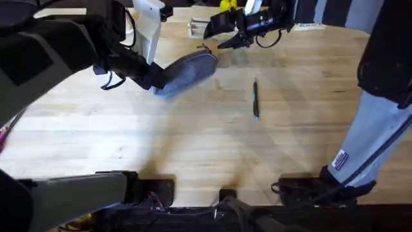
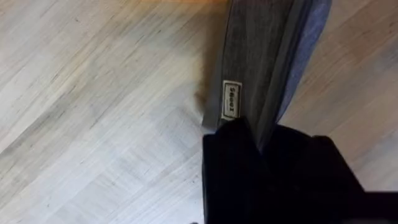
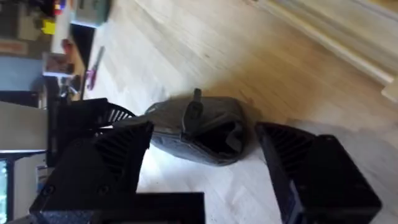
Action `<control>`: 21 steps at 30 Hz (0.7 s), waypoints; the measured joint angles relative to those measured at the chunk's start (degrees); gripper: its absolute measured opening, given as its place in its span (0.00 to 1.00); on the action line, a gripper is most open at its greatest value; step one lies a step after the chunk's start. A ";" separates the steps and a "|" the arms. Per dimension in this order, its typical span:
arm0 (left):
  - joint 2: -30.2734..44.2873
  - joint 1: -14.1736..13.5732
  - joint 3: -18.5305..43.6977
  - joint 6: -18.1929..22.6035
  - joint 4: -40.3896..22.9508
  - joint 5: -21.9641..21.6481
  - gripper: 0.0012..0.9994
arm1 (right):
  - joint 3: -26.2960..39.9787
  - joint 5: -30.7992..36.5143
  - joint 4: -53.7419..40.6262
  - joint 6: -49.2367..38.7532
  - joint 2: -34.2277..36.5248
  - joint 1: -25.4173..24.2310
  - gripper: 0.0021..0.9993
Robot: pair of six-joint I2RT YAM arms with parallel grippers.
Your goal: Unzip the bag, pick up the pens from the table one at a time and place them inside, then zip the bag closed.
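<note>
On the light wooden table [image 1: 193, 148], a grey-blue bag [image 1: 188, 71] lies toward the far left of centre, its long body slanting away from the left arm. At the bag's near end, the left gripper [image 1: 156, 78] is clamped on the fabric; the left wrist view shows both black fingers [image 2: 233, 162] closed over the end of the bag [image 2: 261, 56], just beside a small cream label [image 2: 231, 99] sewn onto its side. At the bag's far end, the right gripper [image 1: 226, 40] hovers just beyond it with its fingers spread wide and nothing between them. From the right wrist, the bag [image 3: 199, 127] sits framed between the two parted fingers [image 3: 317, 171], its end gaping open and the zipper pull [image 3: 194, 109] standing up from the top. One thin dark pen [image 1: 255, 98] with a blue-teal middle rests by itself on the bare wood, to the right of the bag and well apart from both grippers
</note>
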 joint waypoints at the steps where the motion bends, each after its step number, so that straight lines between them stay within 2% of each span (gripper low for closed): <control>1: 0.02 0.00 0.00 0.00 0.00 0.00 0.04 | 0.19 1.58 -1.56 -0.58 -0.18 0.29 0.99; 5: 0.01 0.00 0.00 0.00 0.00 0.00 0.04 | 3.94 9.50 -12.21 -5.69 -1.41 1.79 0.99; 8: 0.02 0.00 0.00 0.00 0.00 0.00 0.04 | 7.77 12.77 -14.37 -9.48 -2.37 2.89 0.99; 14: -0.01 0.00 0.00 0.00 0.00 0.00 0.04 | 9.50 14.50 -14.35 -12.47 -4.05 5.55 0.99; 21: 0.01 0.00 0.00 0.00 0.00 0.00 0.04 | 9.50 15.06 -14.39 -13.41 -2.49 7.07 0.98</control>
